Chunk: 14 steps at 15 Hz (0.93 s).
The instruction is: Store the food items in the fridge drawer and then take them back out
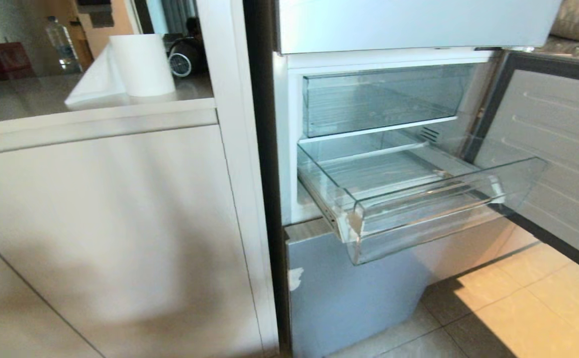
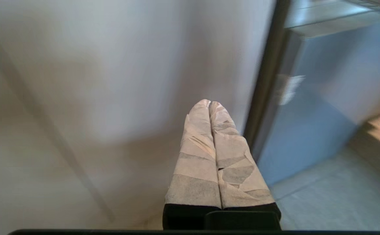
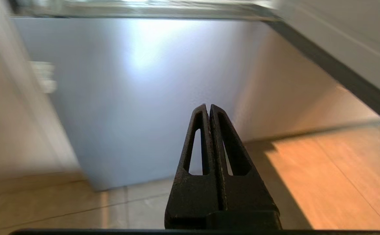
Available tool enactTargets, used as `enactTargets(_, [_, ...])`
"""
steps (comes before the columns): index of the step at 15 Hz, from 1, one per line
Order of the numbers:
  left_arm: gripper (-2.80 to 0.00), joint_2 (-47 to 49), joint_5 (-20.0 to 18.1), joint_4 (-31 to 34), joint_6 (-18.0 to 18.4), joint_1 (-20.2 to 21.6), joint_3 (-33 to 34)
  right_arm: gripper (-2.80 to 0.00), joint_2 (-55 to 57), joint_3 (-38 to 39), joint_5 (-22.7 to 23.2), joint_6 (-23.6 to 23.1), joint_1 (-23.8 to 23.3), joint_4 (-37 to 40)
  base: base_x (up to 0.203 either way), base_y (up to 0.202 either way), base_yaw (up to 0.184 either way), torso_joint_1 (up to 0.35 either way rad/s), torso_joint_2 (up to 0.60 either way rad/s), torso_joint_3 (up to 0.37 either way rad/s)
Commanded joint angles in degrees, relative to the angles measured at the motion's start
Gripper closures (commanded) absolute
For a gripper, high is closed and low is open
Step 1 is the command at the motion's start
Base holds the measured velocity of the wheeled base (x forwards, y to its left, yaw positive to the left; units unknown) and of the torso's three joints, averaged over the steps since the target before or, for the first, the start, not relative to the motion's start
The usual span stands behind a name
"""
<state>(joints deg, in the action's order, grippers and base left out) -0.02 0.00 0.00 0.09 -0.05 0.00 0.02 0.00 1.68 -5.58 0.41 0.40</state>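
Fridge drawer [image 1: 419,199]: pulled out, centre-right of frame, nothing seen inside. Left gripper [image 2: 209,103], right gripper [image 3: 208,106]: both clenched, nothing grasped.

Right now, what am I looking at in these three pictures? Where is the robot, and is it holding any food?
The big picture comes from a camera on the robot's head. It shows an open fridge with a clear fridge drawer pulled out, with no food in it. On the counter beside it stands a white paper roll. The other two pictures come from cameras on the robot's wrists, looking along its fingers. The left gripper, wrapped in pale tape, is shut and holds nothing. The right gripper, black, is shut and empty too. Both point low, near the fridge's blue bottom panel and the floor.
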Motion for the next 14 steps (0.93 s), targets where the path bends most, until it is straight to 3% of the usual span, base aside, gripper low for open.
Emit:
enactTargets(1, [0.00,0.0,0.0,0.0,0.0,0.0,0.0,0.00,-0.1,0.0,0.1,0.0,0.0,-0.1,0.000,0.004,-0.178,0.002,0.00,0.002])
enactTargets(14, [0.00,0.0,0.0,-0.1,0.0,0.0,0.0,0.00,-0.1,0.0,-0.1,1.3,0.0,-0.1,-0.001,0.007,-0.174,0.002,0.00,0.002])
